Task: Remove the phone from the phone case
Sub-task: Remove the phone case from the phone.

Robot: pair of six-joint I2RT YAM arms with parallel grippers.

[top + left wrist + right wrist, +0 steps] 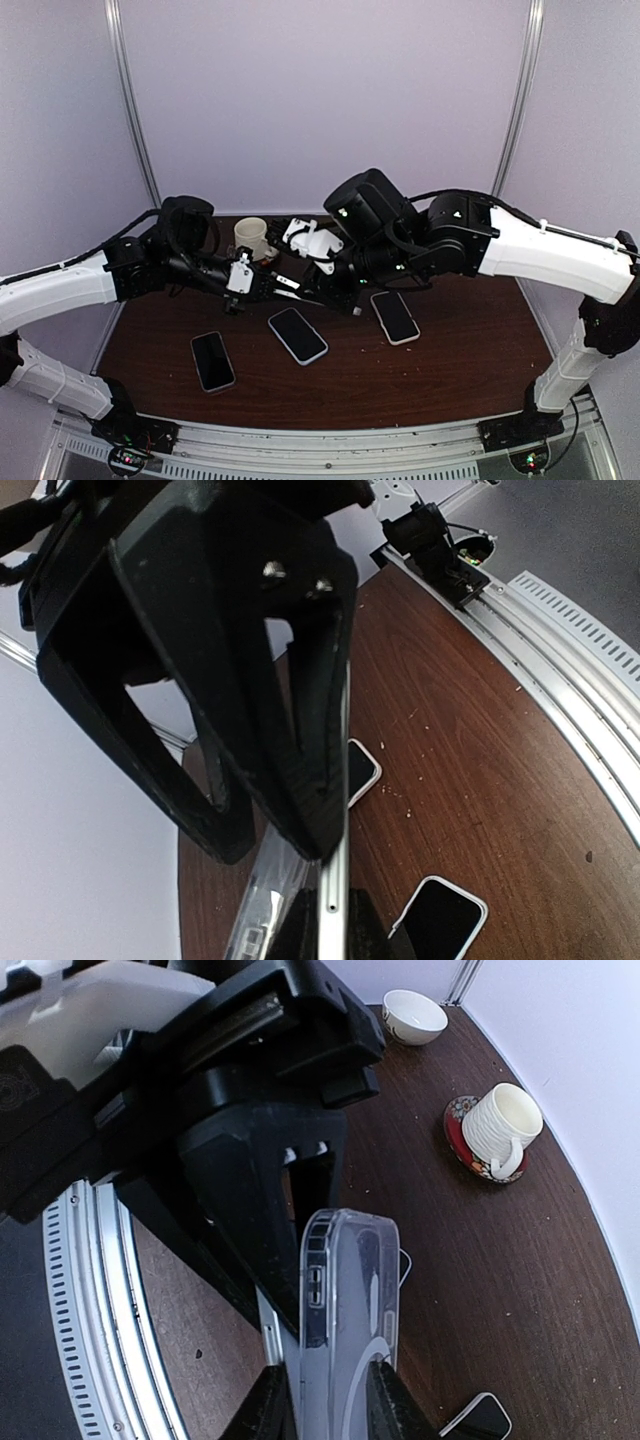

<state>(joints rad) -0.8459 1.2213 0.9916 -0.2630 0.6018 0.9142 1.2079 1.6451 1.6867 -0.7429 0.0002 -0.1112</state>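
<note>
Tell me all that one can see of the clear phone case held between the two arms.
The clear phone case is see-through plastic with side button bumps and a ring in its back. It is held above the table, its lower end between the closing jaws of the right gripper. The left gripper meets its side, where the silver edge of the phone shows.

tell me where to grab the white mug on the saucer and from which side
Grip the mug by its rim wall, coming straight down from above: it stands upright on the red saucer, mouth open, so one finger can go inside and one outside. Pick a stretch of rim away from the handle, which would likely block a finger.
</note>
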